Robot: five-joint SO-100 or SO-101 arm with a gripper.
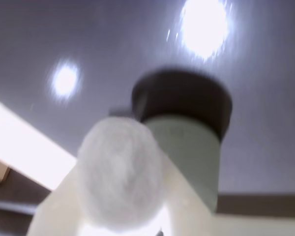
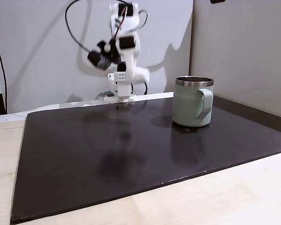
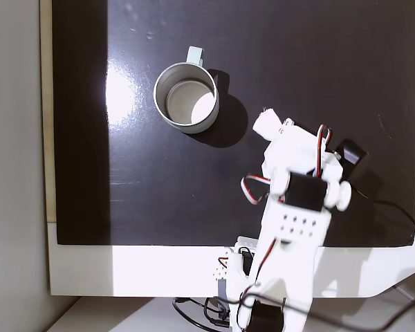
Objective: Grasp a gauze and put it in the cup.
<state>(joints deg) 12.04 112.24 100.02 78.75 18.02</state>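
Gauze [image 1: 120,174] fills the wrist view's foreground, pinched between the pale fingers of the gripper [image 1: 119,216] and lifted off the dark mat [image 3: 69,138]. So the grasp looks done; carrying and release remain. Seen from above, the cup [image 3: 186,97] stands empty at about ten o'clock from the roll, well apart.
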